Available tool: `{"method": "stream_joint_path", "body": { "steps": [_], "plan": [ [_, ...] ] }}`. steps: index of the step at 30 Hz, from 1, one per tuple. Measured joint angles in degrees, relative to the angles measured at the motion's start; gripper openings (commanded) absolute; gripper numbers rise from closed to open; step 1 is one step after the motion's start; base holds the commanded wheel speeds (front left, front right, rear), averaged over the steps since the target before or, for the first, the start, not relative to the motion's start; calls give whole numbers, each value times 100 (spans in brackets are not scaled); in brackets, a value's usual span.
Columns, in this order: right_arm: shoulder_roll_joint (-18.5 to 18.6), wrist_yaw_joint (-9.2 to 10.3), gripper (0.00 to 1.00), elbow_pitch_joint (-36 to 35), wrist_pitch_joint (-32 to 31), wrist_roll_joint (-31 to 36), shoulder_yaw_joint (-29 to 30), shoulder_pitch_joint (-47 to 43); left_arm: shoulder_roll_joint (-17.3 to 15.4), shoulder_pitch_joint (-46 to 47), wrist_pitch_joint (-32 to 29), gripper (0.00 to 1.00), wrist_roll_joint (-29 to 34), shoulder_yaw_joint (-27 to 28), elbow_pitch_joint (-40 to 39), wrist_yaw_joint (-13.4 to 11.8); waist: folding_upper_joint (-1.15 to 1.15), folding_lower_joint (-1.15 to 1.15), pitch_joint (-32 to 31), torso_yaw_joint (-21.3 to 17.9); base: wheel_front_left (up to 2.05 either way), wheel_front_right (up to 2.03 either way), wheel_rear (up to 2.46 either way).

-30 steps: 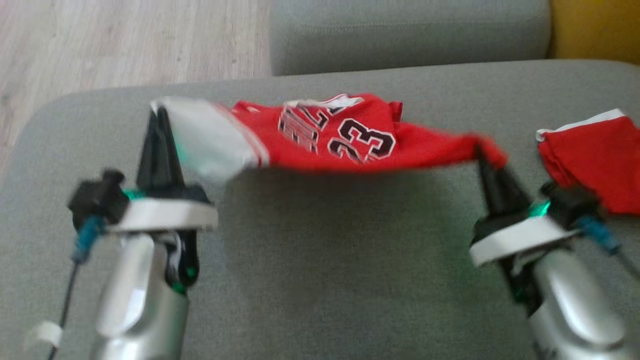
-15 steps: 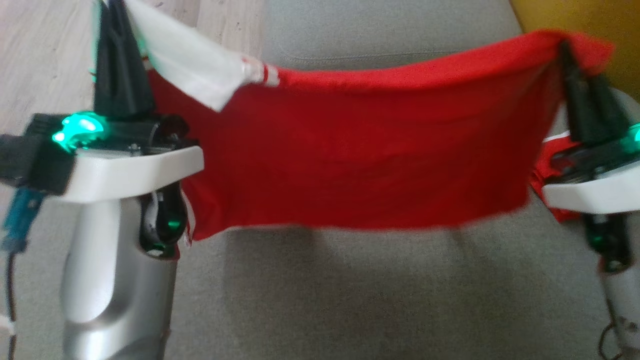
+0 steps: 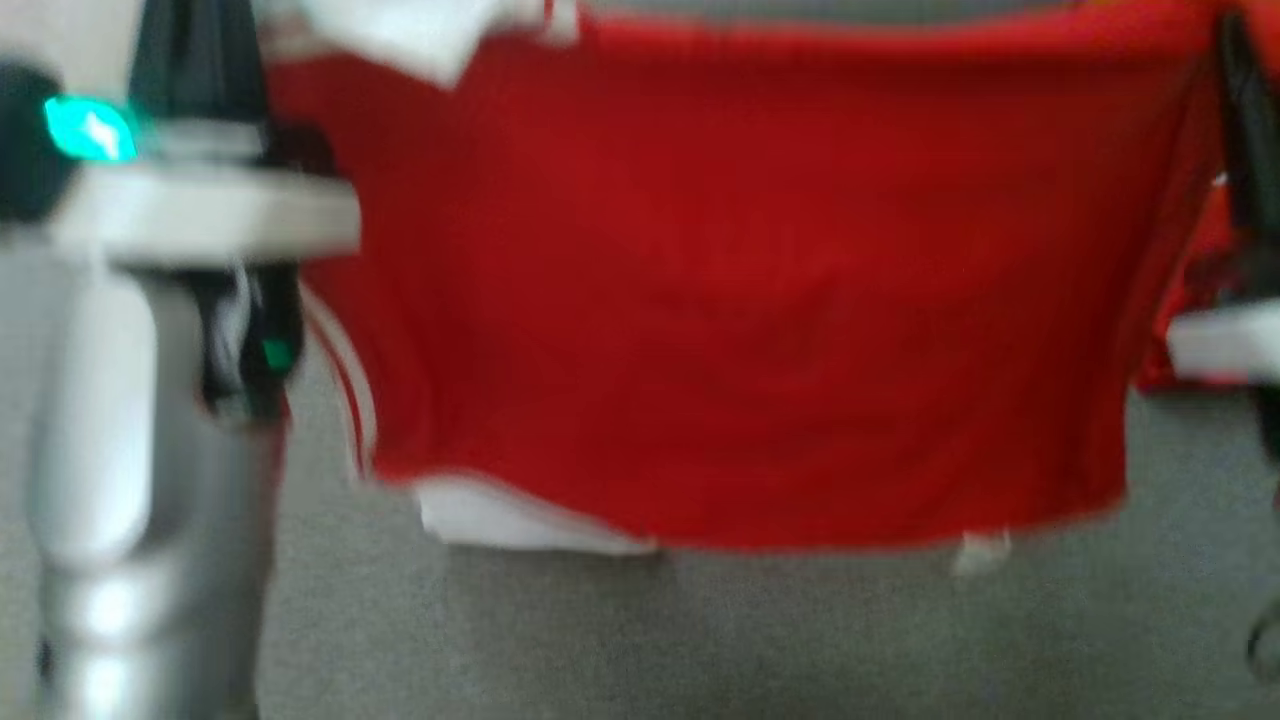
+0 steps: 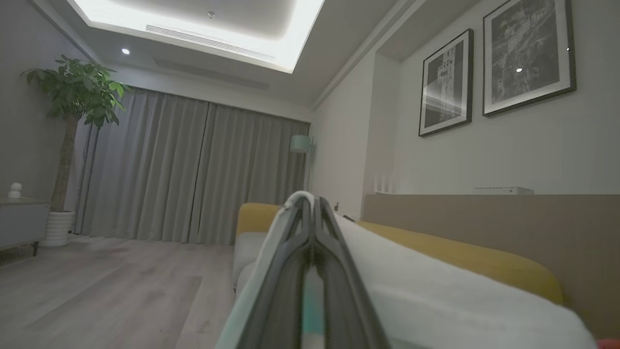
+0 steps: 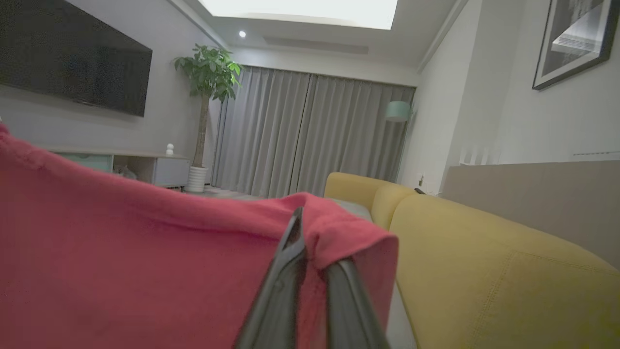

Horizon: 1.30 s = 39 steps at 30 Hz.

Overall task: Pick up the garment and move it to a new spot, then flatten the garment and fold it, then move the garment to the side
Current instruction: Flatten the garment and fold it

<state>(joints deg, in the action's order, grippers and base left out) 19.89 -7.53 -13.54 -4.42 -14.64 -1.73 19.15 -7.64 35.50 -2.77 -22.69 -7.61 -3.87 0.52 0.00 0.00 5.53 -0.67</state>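
The garment [image 3: 740,300] is a red jersey with white trim. It hangs as a wide sheet between my two raised grippers, its lower hem just above the grey cushion [image 3: 700,640]. My left gripper [image 3: 195,60] at the upper left is shut on the garment's white corner [image 4: 436,300]. In the left wrist view the gripper [image 4: 310,208] has white cloth draped over its closed fingers. At the right edge, my right gripper [image 3: 1245,150] is shut on the red corner. The right wrist view shows that gripper [image 5: 315,252] with red cloth [image 5: 121,266] folded over its fingertips.
A grey sofa seat lies under the hanging cloth. More red cloth [image 3: 1195,300] shows behind the right gripper. A yellow sofa [image 5: 484,257] stands to the right, with wooden floor [image 4: 97,291], a potted plant [image 5: 206,72] and curtains beyond.
Both grippers have risen, lifting the garment off the cushion. It went from a taut strip to a hanging sheet. The picture has also shifted.
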Motion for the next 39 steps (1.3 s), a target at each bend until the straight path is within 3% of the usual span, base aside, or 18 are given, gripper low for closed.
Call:
{"method": "stream_joint_path", "body": {
  "steps": [7,12,16,23,29,39],
  "plan": [
    [432,0,0,2024,18,-303,-822,2708,-293,2448,56,0,193,37,2053,152,0,3,890,-108,0,0,0],
    [501,0,0,3602,610,-81,-1462,4629,-318,4046,636,0,368,159,3410,79,0,3,1451,-154,0,0,0],
    [419,0,0,4634,1255,159,-1648,5482,-326,4741,1156,0,581,81,4153,153,0,3,1699,-95,0,0,0],
    [255,0,0,5924,1736,167,-1985,5355,-270,4643,1604,0,858,-365,5076,360,0,0,1708,144,0,0,0],
    [285,0,0,6622,1803,-232,-2504,4508,-180,3646,1706,0,950,-592,5416,456,0,0,1591,318,0,0,0],
    [673,-1,0,6678,1316,-1348,-3776,3333,-278,1661,1707,0,870,-644,4996,567,0,-1,1144,436,0,0,0]
  ]
}}
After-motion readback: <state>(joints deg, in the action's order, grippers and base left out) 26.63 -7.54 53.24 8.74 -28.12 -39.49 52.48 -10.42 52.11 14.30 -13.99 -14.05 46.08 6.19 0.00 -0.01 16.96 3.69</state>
